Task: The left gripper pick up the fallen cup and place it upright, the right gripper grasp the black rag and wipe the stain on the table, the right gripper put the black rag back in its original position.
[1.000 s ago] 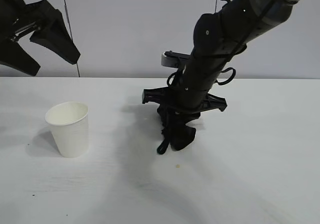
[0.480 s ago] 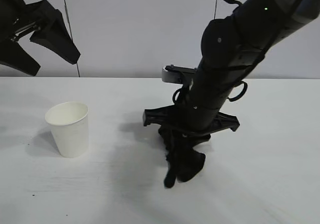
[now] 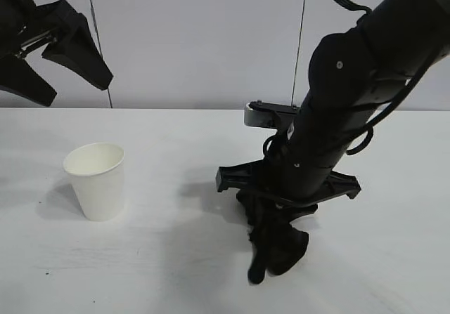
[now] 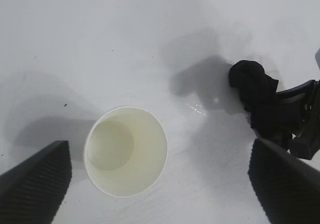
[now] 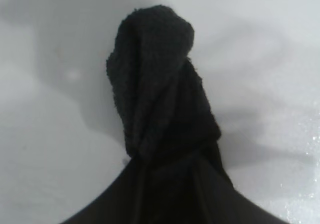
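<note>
From the exterior view, the left gripper (image 3: 49, 57) hangs raised above the table's (image 3: 394, 258) far left corner, its fingers spread wide and empty, while the cup (image 3: 95, 180) stands upright below it near the left edge. The right gripper (image 3: 271, 240) leans steeply down towards the near edge, clamped on the black rag (image 3: 278, 252), which presses on the tabletop. The left wrist view looks down into the cup (image 4: 125, 151) between parted fingertips (image 4: 35, 189), the rag (image 4: 257, 96) lying well apart. The right wrist view shows the bunched rag (image 5: 157, 83) pinched at the fingers.
</note>
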`<action>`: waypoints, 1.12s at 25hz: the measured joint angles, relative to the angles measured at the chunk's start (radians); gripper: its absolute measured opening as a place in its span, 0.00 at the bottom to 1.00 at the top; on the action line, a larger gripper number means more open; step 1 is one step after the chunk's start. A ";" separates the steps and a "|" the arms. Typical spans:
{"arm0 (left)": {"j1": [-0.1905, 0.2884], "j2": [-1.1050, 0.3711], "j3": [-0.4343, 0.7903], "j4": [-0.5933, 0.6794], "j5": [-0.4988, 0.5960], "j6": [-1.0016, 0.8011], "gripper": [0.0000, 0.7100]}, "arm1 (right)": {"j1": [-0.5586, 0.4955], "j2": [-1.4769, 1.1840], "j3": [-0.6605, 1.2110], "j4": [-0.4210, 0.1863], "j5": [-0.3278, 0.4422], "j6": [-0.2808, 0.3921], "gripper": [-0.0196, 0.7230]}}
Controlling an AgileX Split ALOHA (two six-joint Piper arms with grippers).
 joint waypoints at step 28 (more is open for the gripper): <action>0.000 0.000 0.000 -0.019 0.028 -0.130 0.98 | -0.190 -0.191 -0.227 0.064 0.379 -0.017 0.90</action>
